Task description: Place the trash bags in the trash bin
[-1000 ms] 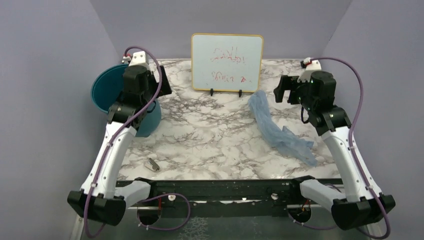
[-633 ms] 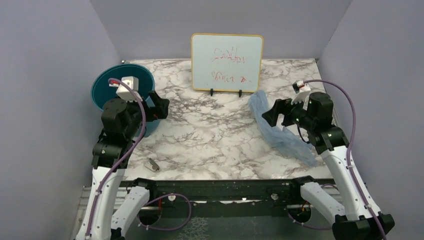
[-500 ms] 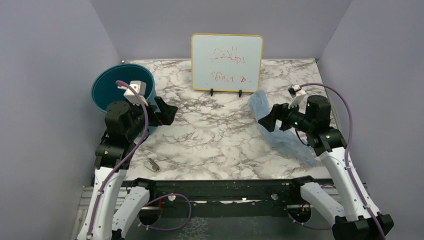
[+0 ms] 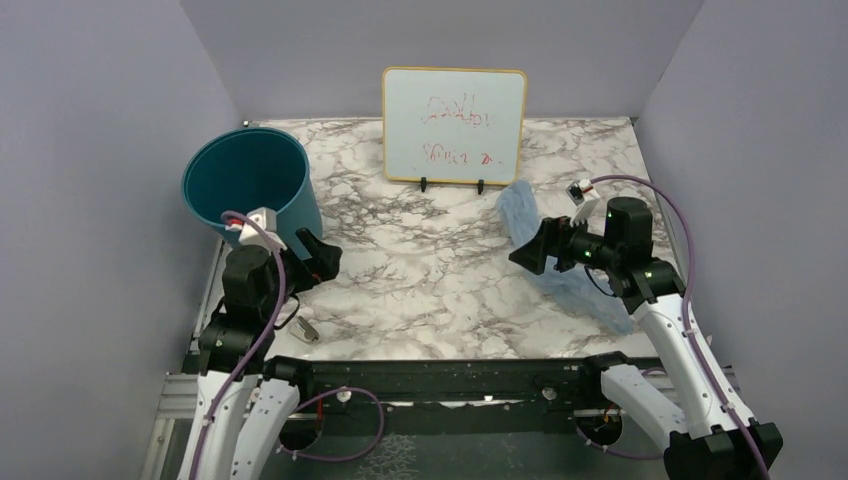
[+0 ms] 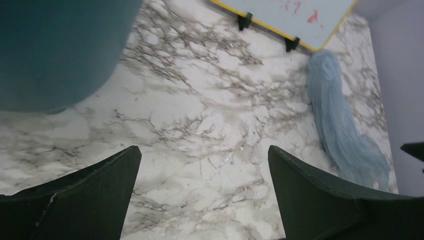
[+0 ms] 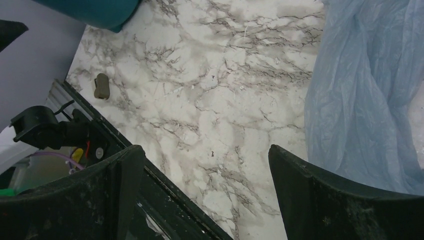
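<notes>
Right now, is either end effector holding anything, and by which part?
Nothing is held. The left end effector and right end effector are both open and empty; the trash bag lies loose on the table, right of the right end effector's fingers.

Only one surface with writing: a whiteboard (image 4: 454,125), yellow-framed, propped upright on two small black feet at the middle of the far edge of the bench (image 4: 420,290). Carries two lines of red marker scrawl, one above the other, across the board's centre. Too loose and small to read from the top view, no letter or number certain. Shows just a few red strokes at the board's lower edge in the left wrist view (image 5: 300,15), equally illegible. No readable label, brand or number elsewhere.
</notes>
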Available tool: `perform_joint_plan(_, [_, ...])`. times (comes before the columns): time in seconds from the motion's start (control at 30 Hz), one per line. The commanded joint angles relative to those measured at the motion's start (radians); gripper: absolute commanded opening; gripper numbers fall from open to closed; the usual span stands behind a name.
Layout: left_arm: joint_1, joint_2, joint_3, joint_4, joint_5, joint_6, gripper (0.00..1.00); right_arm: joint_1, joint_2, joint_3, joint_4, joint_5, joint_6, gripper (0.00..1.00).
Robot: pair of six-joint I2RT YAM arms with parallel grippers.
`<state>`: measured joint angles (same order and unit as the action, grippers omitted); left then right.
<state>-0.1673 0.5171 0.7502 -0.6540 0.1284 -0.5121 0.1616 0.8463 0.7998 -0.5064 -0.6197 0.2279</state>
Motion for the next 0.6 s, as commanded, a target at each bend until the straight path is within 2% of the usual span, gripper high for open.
perform_joint_plan(0.0, [0.001, -0.083, 0.006, -0.069, -0.339, -0.121, 0.99, -0.008, -0.008, 0.0, 0.008, 0.051, 0.022, 1.0])
perform_joint_plan(0.13, [0.001, -0.116, -0.033, -0.057, -0.506, -0.268, 0.99, -0.008, -0.026, -0.027, 0.041, 0.131, 0.058, 1.0])
perform_joint_plan(0.33, [0.002, -0.146, -0.135, 0.002, -0.663, -0.417, 0.99, -0.009, -0.01, -0.002, 0.013, 0.221, 0.056, 1.0])
perform_joint_plan(0.43, [0.002, -0.196, -0.205, 0.067, -0.708, -0.417, 0.99, -0.009, -0.008, -0.019, 0.031, 0.243, 0.058, 1.0])
perform_joint_plan(0.57, [0.002, -0.298, -0.354, 0.268, -0.758, -0.31, 0.99, -0.01, 0.007, -0.05, 0.085, 0.284, 0.066, 1.0])
